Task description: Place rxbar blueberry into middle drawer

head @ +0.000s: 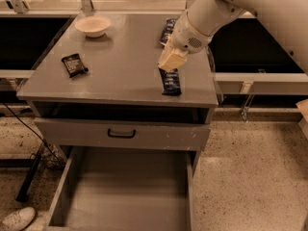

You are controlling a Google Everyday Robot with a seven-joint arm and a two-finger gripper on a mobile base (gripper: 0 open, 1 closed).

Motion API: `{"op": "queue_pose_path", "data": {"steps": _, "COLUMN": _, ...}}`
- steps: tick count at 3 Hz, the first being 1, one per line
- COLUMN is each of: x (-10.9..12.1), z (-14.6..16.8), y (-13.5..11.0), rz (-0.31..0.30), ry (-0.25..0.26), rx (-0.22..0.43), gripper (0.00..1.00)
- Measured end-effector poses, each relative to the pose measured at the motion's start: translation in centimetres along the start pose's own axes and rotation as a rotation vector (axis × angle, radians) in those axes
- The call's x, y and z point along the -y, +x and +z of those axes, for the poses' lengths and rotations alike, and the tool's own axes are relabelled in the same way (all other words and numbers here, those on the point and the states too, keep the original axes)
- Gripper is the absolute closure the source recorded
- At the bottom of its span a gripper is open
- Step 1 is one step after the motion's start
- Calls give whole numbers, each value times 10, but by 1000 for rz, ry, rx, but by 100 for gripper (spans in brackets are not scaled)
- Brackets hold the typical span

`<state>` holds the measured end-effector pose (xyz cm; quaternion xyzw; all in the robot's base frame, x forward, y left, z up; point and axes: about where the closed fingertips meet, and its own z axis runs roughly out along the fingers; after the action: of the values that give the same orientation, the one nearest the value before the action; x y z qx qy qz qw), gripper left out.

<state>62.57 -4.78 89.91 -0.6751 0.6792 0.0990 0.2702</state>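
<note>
My tool [172,60] sits at the far end of the small navy-blue snack bar [171,83] hanging from it above the front right corner of the grey bench [120,57]. The wide grey metal drawer [125,191] stands open below

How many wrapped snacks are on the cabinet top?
2: the black bar at left, a snack bag at back, partly behind the arm.
</note>
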Motion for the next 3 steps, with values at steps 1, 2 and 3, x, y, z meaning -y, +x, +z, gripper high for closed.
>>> {"op": "queue_pose_path", "data": {"steps": 1, "x": -1, "z": -7, "y": -2, "rz": -9, "ry": 19, "rx": 1, "gripper": 100}}
{"op": "queue_pose_path", "data": {"steps": 2, "x": -13, "z": -37, "y": -5, "rz": -39, "ry": 64, "rx": -6, "gripper": 100}}
{"op": "queue_pose_path", "data": {"steps": 3, "x": -33, "z": -64, "y": -1, "rz": -44, "ry": 100, "rx": -4, "gripper": 100}}
